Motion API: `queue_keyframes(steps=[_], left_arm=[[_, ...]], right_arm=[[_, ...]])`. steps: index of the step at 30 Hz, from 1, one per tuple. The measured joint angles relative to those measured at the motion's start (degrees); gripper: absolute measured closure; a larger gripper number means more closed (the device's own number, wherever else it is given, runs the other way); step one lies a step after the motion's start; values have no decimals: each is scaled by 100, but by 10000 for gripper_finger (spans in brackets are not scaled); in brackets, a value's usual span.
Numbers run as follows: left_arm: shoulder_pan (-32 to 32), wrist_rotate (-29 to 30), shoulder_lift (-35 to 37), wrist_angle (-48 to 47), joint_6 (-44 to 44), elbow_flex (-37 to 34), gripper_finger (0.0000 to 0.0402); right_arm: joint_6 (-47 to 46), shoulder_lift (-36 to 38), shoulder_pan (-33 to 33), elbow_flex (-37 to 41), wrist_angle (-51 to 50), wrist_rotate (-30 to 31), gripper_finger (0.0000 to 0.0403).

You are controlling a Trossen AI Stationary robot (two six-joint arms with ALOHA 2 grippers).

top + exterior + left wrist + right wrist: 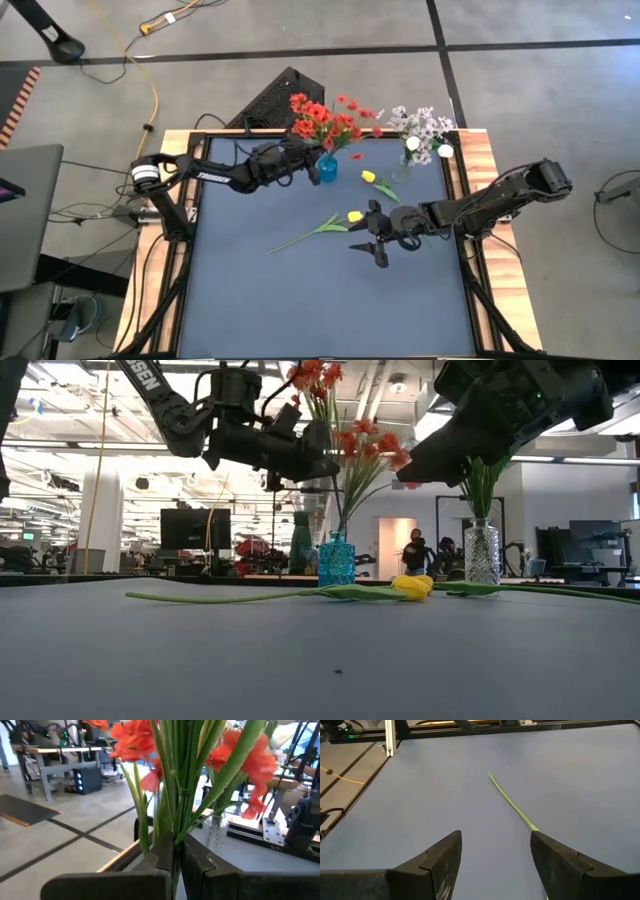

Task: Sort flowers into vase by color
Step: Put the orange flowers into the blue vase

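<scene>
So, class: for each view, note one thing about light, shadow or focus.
High view: even light, soft shadows under the arms on the mat. Low view: bright ceiling lights behind, arms dark, yellow tulip sharp. Left wrist view: red flowers close and blurred. Right wrist view: stem sharp, near fingers soft.

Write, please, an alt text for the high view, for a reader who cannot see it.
Seen from above, the left gripper is shut on red flower stems above a blue vase, while the open right gripper hovers beside a yellow tulip lying on the grey table. A second yellow tulip lies near a clear vase holding pale flowers.
</scene>
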State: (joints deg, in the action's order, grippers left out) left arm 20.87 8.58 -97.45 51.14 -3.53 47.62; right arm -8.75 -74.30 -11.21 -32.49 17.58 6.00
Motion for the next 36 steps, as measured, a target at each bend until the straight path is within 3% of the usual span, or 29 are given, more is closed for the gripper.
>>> queue_keyframes(steps=[11,17,36], left_arm=[[70,-41,33,-76,90,-2,401],[186,-345,271,-366,84,-2,401],[211,-96,283,-453,118,-1,401]], right_arm=[[17,0,9,0,-93,2,139],[18,0,9,0,-121,2,139],[36,0,95,0,-115,9,139]])
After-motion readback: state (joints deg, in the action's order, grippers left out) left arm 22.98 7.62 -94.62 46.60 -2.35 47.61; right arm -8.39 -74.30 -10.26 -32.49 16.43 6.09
